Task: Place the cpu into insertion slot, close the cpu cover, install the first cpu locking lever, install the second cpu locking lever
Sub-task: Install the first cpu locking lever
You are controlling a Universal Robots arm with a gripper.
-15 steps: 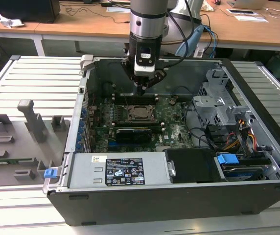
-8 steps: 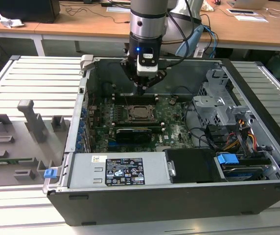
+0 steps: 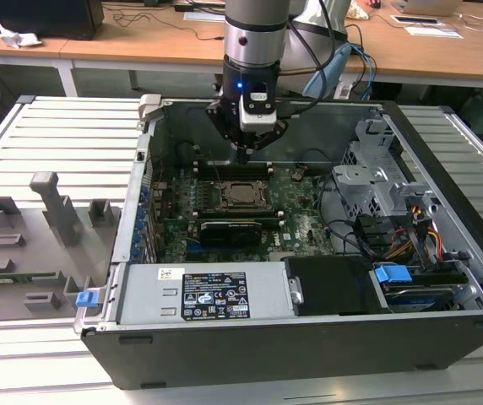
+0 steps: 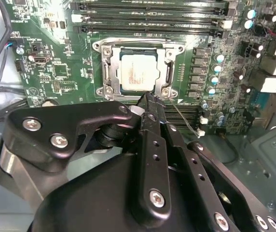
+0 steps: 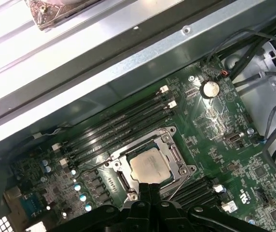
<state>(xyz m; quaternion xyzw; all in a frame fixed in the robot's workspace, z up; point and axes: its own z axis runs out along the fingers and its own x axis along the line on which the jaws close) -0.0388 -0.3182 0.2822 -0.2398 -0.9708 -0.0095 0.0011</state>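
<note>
The gripper point(image 3: 243, 154) hangs from the arm inside the open computer case point(image 3: 444, 160), directly above the edge of the socket point(image 4: 138, 44) that faces the case's back wall in the exterior view. Its two black fingers point(image 4: 152, 145) are pressed together at the tips and hold nothing. In both wrist views the closed tips overlap the socket's border, on the side facing the nearest bank of memory slots point(image 5: 196, 188). The tips touch neither the board nor the socket. The chip point(image 4: 137, 72) is seated in the socket, flat and square to it, with its silver-grey top facing up. The cover point(image 4: 163, 72) lies flat on the socket, and the chip shows through its square window. A thin metal rod point(image 4: 182, 118) runs at a slant away from the socket corner nearest the fingertips; whether it is latched cannot be determined. A second bank of long black memory slots point(image 4: 147, 14) runs along the opposite side of the socket. A row of blue-topped capacitors point(image 4: 215, 72) stands next to the socket. In the exterior view a long black card point(image 3: 237, 228) lies on the side of the socket nearer the camera, and a labelled grey box point(image 3: 208, 295) sits beyond that, well apart from the socket.
</note>
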